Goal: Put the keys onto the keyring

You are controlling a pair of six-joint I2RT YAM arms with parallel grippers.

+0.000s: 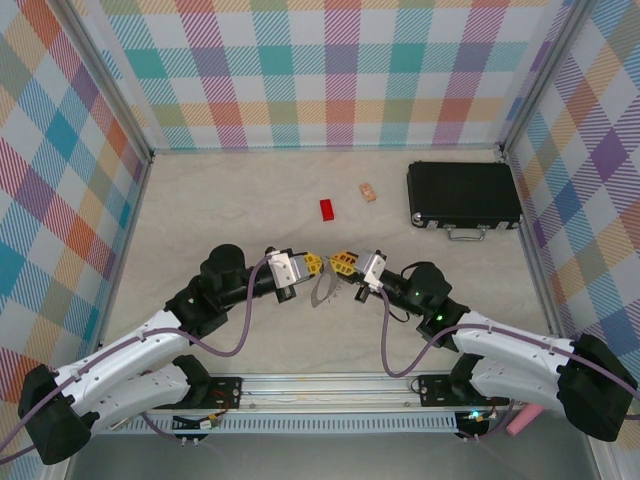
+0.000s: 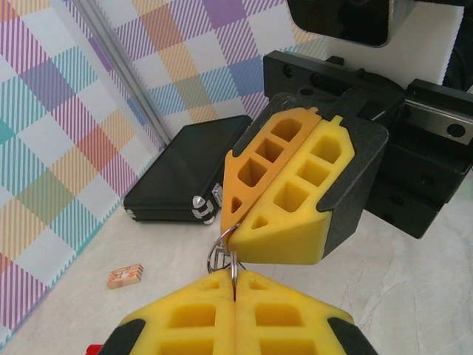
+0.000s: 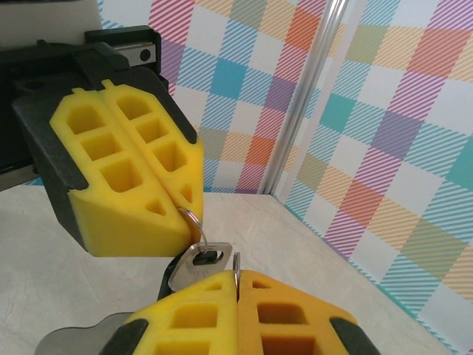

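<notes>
Over the middle of the table my left gripper [image 1: 318,264] and right gripper [image 1: 342,264] meet tip to tip. The grey keyring [image 1: 324,291] hangs between and below them. In the left wrist view my left gripper [image 2: 235,285] is shut on a thin wire loop [image 2: 235,268]. In the right wrist view my right gripper [image 3: 236,277] is shut on another thin loop [image 3: 236,262]. A small silver key [image 3: 194,264] with black behind it hangs from the loop [image 3: 192,220] pinched by the left gripper's fingers [image 3: 133,177]. The grey flat part [image 3: 77,334] shows below.
A black case [image 1: 463,194] lies at the back right, close to the right wall. A red block [image 1: 327,209] and a small tan block [image 1: 369,191] lie behind the grippers. Plaid walls enclose the table on three sides.
</notes>
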